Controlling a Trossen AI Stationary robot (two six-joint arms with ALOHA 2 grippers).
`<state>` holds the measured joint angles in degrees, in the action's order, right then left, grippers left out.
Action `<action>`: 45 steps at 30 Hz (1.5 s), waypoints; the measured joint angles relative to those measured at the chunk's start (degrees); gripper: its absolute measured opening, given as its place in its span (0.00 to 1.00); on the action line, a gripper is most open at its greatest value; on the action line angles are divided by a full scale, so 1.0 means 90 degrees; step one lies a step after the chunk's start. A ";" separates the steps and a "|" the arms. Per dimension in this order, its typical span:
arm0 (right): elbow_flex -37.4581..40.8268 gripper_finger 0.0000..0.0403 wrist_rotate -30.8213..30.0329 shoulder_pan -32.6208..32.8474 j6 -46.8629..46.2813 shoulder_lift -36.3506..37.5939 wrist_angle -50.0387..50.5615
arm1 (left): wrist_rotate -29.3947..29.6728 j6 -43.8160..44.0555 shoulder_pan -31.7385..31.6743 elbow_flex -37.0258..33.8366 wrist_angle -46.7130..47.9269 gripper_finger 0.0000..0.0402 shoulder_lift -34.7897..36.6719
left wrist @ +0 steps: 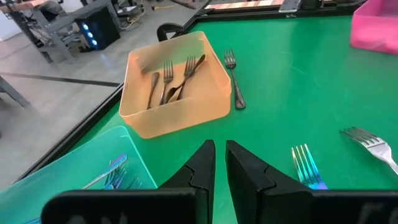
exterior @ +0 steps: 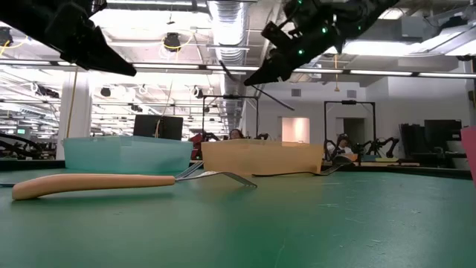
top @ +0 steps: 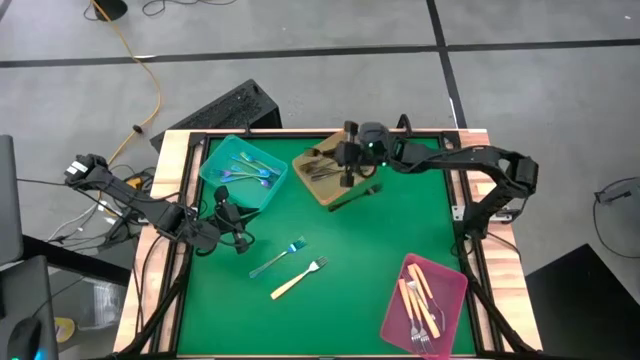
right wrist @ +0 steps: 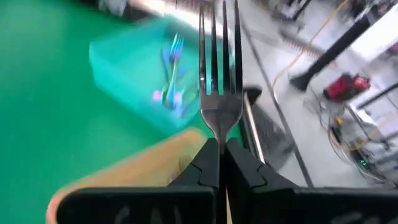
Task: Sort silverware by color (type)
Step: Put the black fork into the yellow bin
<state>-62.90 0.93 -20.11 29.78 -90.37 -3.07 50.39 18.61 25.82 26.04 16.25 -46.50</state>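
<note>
We see the right end effector (right wrist: 219, 163) closed on the neck of a dark grey fork (right wrist: 219, 74), whose tines stick out beyond the fingertips. In the high view this end effector (top: 349, 172) hangs over the amber tray (top: 312, 185) at the far middle of the green table (top: 400, 225), and in the low view it sits well above the tray's wall (exterior: 260, 158). Inside the amber tray lie several more dark grey utensils (left wrist: 171, 84) (three or four, we cannot count them surely), and one dark fork (left wrist: 234, 78) lies on the table just beside the tray.

The left end effector (left wrist: 219, 165) has its fingers drawn nearly together with only a thin slit between them, and it holds nothing. In the high view it hovers near the table's left side (top: 236, 236), just beside the teal tray (top: 262, 192). That tray holds a cluster of iridescent blue utensils (top: 248, 170).

On the open table, near the middle, lie two loose pieces: an iridescent blue fork (top: 280, 257) and, just beside it toward the near edge, a cream-handled fork (top: 298, 278). They are close but apart, both lying aslant.

The pink tray (top: 452, 295) sits at the near right corner with several cream-handled utensils (top: 420, 300) inside it, well apart from both arms.
</note>
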 joint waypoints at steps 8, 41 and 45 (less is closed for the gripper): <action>0.0721 0.08 0.0987 -0.0973 -0.1013 0.0000 -0.1558 | -0.0002 0.0116 0.0000 0.0000 0.0223 0.06 0.0001; 0.1364 0.08 0.0222 -0.1101 -0.2478 -0.1719 -0.3124 | 0.0484 0.0182 -0.0005 0.0000 0.0425 0.06 0.0000; 0.1357 0.07 0.0231 -0.1058 -0.2000 -0.1719 -0.3035 | 0.0508 0.0180 -0.0005 0.0000 0.0427 0.06 0.0000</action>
<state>-50.69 3.01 -29.63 11.78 -105.84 -30.38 54.96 20.23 25.78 26.04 20.10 -46.50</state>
